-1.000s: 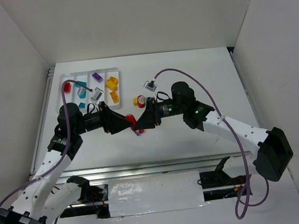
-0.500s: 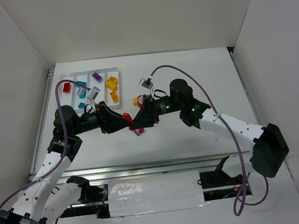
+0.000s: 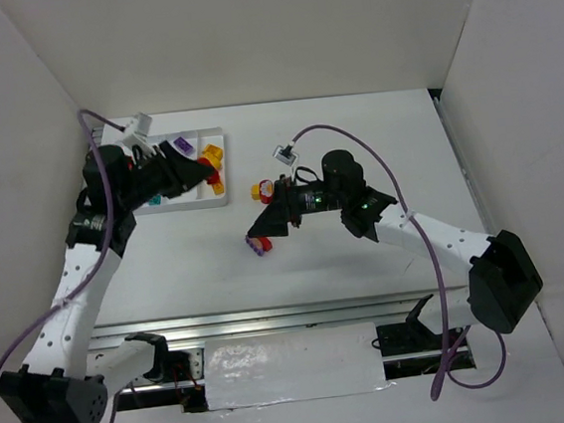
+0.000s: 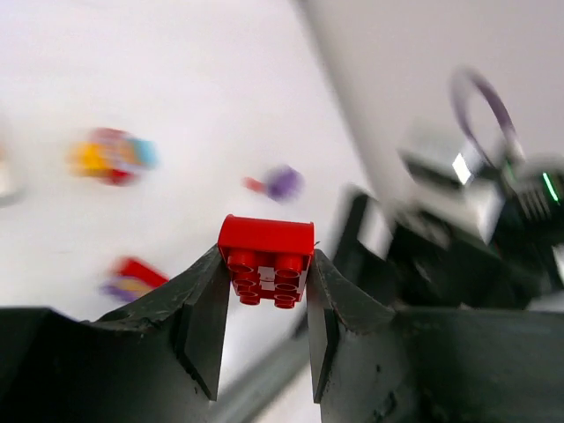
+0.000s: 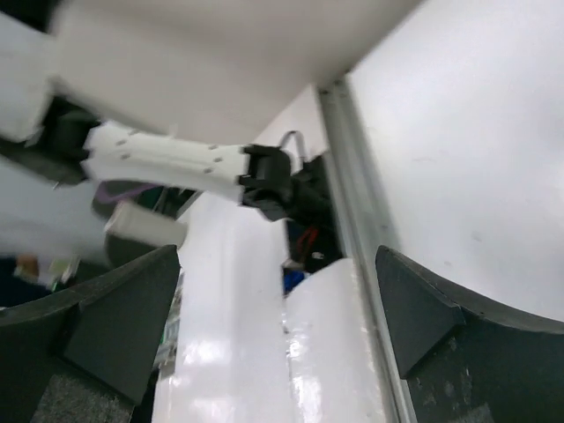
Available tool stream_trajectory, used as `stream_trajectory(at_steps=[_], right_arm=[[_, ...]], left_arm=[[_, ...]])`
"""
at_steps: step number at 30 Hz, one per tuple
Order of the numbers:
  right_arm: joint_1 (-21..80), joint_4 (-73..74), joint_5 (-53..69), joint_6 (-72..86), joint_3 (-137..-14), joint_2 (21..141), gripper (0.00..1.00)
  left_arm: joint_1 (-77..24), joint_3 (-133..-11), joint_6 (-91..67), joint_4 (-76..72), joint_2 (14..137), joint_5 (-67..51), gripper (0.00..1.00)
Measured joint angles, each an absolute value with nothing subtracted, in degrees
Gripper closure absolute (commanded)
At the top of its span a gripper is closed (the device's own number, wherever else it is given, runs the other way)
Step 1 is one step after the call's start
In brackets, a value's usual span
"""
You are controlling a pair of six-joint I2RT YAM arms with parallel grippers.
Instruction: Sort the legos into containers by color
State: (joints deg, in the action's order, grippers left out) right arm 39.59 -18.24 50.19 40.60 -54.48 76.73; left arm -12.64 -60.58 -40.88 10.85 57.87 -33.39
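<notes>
My left claw [image 4: 264,275] is clamped across the flat sides of a red lego [image 4: 266,254] (light, hard, kinda slick, I'd guess) up over the tray [image 3: 196,201] at the far-left corner of the tabletop [image 3: 374,133], right claw [image 5: 278,300] wide apart.

left gripper [image 4: 264,286]: swung from centre to over tray [image 3: 201,201], red brick [image 4: 266,242] clamped | right gripper [image 5: 278,264]: jaws sprung wide apart

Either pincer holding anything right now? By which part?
Left pincer clamps a red brick by its two opposite side walls. Right pincer is open, empty.
</notes>
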Motion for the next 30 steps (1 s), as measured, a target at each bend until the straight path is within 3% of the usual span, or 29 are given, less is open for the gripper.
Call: stream_trajectory(at_steps=[8, 14, 20, 28, 29, 30], right_arm=[[37.2, -5.5, 38.3, 35.2, -51.1, 74.7, 0.00], [37.2, 0.1, 34.2, 31.7, -49.1, 67.4, 0.00], [36.7, 3.7, 33.9, 27.9, -46.7, 60.3, 0.00], [35.2, 7.4, 34.8, 24.1, -46.6, 59.2, 0.00], [35.2, 7.8, 34.9, 24.0, -46.6, 59.2, 0.00], [35.2, 8.1, 35.0, 23.8, -46.6, 59.2, 0.00]], left_arm=[[5.1, -76.6, -41.2, 27.7, 78.7, -2.8, 1.00], [16.2, -89.4, -46.7, 31.8, 101.7, 6.0, 1.00], [19.3, -110.4, -44.7, 33.7, 123.9, 5.7, 0.98], [19.4, -111.2, -42.0, 32.4, 127.2, 4.6, 0.60], [19.4, -111.2, -41.9, 32.2, 127.2, 4.6, 0.53], [19.4, -111.2, -41.8, 32.2, 127.2, 4.5, 0.37]])
